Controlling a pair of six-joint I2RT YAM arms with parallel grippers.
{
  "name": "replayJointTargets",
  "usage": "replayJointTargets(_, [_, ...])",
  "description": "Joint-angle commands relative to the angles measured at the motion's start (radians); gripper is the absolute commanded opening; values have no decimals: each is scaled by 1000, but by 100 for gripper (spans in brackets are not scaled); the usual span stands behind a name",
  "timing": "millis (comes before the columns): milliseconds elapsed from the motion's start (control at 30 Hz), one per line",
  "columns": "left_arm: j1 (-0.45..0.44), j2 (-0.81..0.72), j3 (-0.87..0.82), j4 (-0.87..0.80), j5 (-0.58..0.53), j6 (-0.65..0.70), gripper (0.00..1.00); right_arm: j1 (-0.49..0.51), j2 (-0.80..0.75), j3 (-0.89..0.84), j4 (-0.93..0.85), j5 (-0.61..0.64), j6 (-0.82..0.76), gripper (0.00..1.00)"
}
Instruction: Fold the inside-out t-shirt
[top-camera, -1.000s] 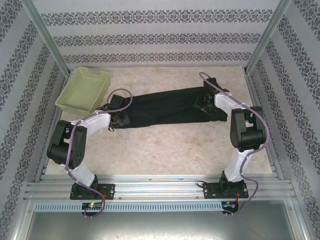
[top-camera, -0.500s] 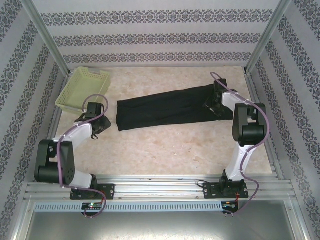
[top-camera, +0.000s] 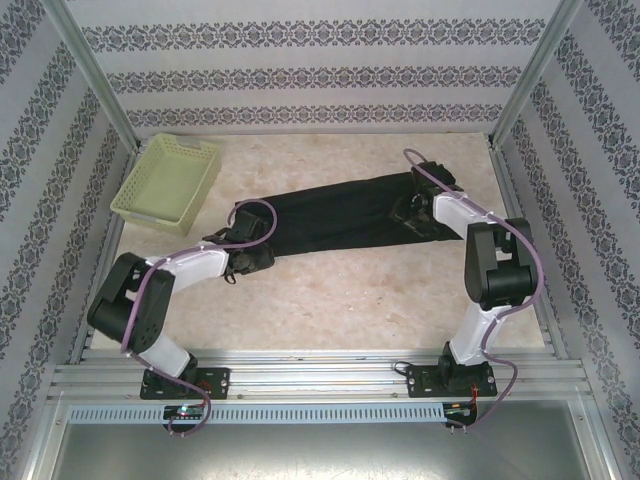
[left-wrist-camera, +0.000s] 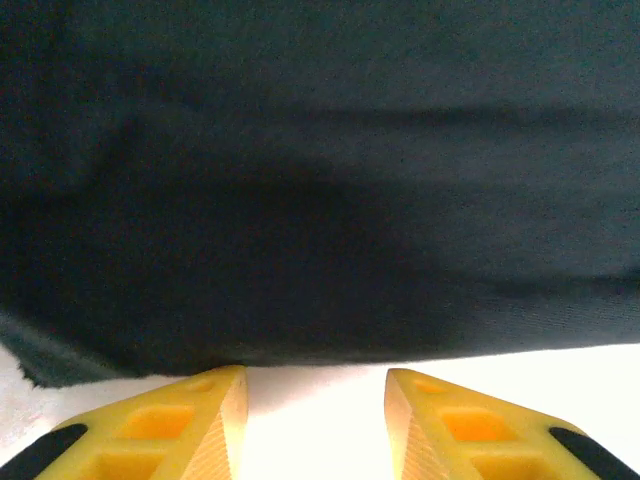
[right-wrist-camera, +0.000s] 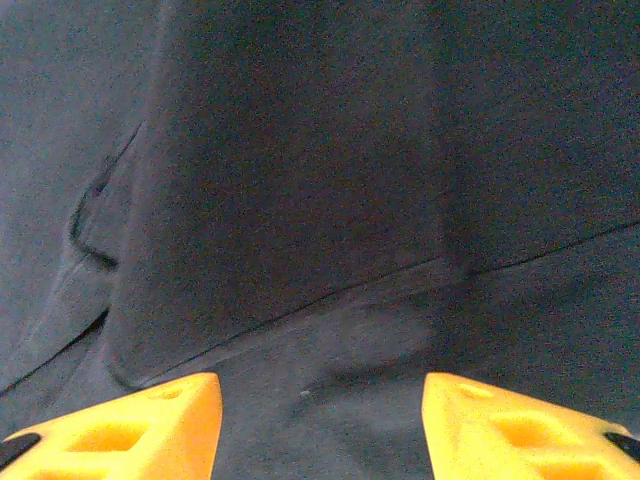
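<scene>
The left gripper (left-wrist-camera: 313, 390) is released, its yellow fingers parted over bare table (top-camera: 350, 290) with the near edge of the inside-out t-shirt (top-camera: 340, 215) just ahead of their tips. The right gripper (right-wrist-camera: 320, 390) is likewise spread and empty, low over the cloth at the opposite end. The shirt lies as a long narrow black band across the middle of the table, not touching the pale lattice basket (top-camera: 168, 180), so I judge the end-to-end fold is in hand, and the next move calls for the left fingers to pinch every layer at that edge before lifting. No tag, brand or writing can be read.
</scene>
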Motion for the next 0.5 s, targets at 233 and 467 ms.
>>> replayJointTargets(233, [220, -112, -150, 30, -64, -19, 33, -103, 110, 23, -32, 62, 30, 55])
replayJointTargets(467, [308, -284, -183, -32, -92, 11, 31, -116, 84, 20, -1, 20, 11, 54])
